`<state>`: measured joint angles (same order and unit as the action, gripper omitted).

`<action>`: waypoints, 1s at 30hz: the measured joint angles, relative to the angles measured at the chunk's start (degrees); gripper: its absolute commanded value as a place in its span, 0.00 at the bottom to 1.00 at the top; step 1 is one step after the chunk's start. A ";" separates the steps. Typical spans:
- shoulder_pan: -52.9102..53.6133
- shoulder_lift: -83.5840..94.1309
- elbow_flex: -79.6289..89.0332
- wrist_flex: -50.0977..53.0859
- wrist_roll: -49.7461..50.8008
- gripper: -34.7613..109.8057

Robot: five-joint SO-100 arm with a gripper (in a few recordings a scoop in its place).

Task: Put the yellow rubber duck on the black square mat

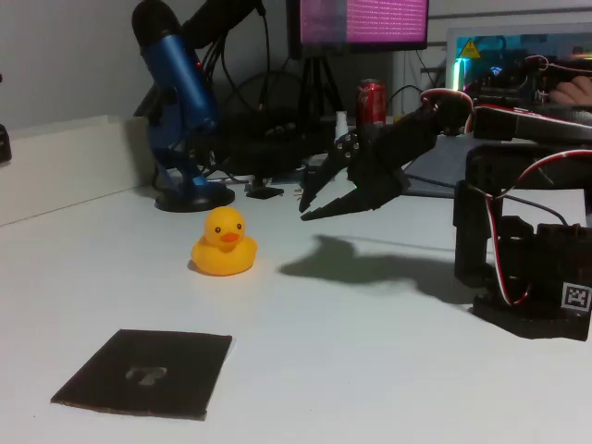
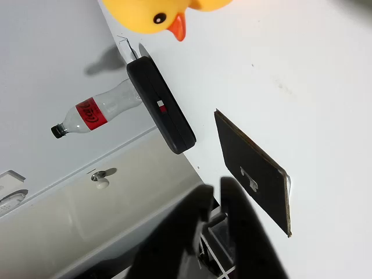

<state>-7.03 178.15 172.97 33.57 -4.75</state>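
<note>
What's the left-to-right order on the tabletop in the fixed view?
Thin matte black square mat → blue microphone on its round stand → small glossy yellow rubber duck → black gripper, jaws slightly parted above the table → red soda can → black arm base.

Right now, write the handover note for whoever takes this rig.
Gripper: in the air right of the duck in the fixed view, jaws slightly apart, holding nothing.
Yellow rubber duck: upright on the white table, untouched.
Black square mat: flat near the front edge, nothing on it.
Done: nothing yet.
Left: grasp the duck, carry it to the mat, release.
</note>
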 measured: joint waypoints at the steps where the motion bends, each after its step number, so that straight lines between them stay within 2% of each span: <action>1: 0.00 0.00 0.00 0.00 0.00 0.24; 21: 0.00 -1.05 -0.26 -0.53 0.00 0.24; 30: 0.00 -25.84 -17.58 -0.53 0.00 0.25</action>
<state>-7.03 152.31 155.39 33.05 -4.75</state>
